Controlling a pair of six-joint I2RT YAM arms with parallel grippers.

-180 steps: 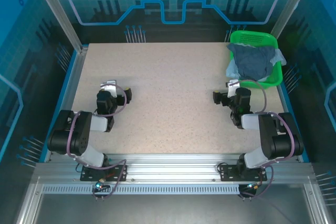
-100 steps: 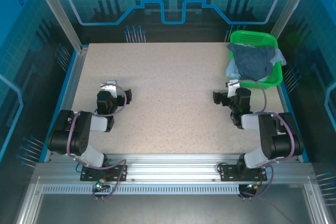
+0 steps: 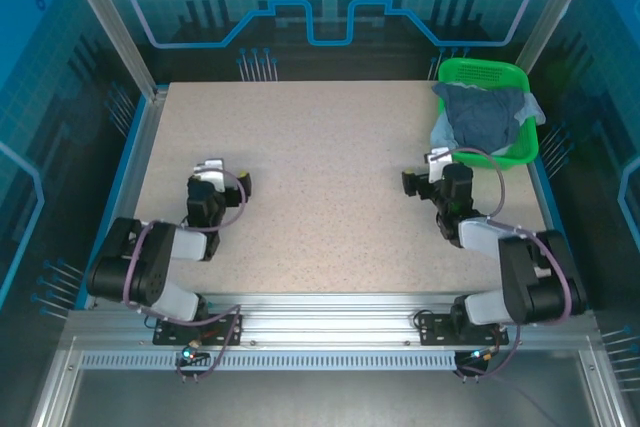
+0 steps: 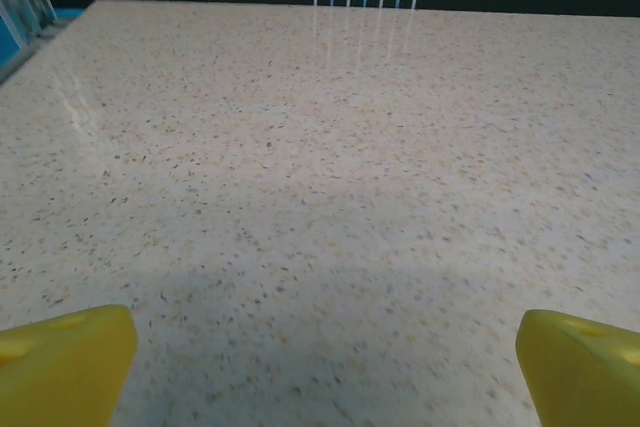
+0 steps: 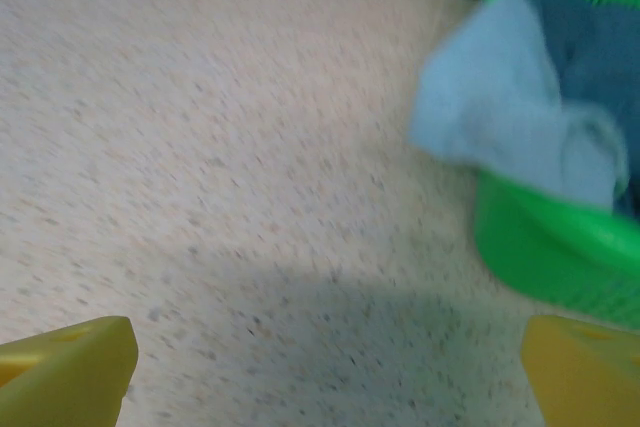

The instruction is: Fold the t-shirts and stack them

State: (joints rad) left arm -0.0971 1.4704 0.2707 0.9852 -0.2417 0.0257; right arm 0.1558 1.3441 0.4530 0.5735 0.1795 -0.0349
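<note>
Top external: t-shirts (image 3: 482, 115) heaped in green basket (image 3: 480, 68) at table (image 3: 320, 197) far-right corner. Spread wide, empty: left gripper (image 4: 325, 362), right gripper (image 5: 325, 367). Folding not begun; next, likely reach right gripper to basket, pinch 1 shirt.

Glossy speckled table (image 4: 320, 197), cloth t-shirts (image 3: 482, 117) — plastic basket (image 3: 481, 69)

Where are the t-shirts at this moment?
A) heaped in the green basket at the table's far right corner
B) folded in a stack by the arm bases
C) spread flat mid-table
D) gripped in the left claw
A: the t-shirts sit bunched inside the green basket, with pale blue cloth draped over its rim.
</note>
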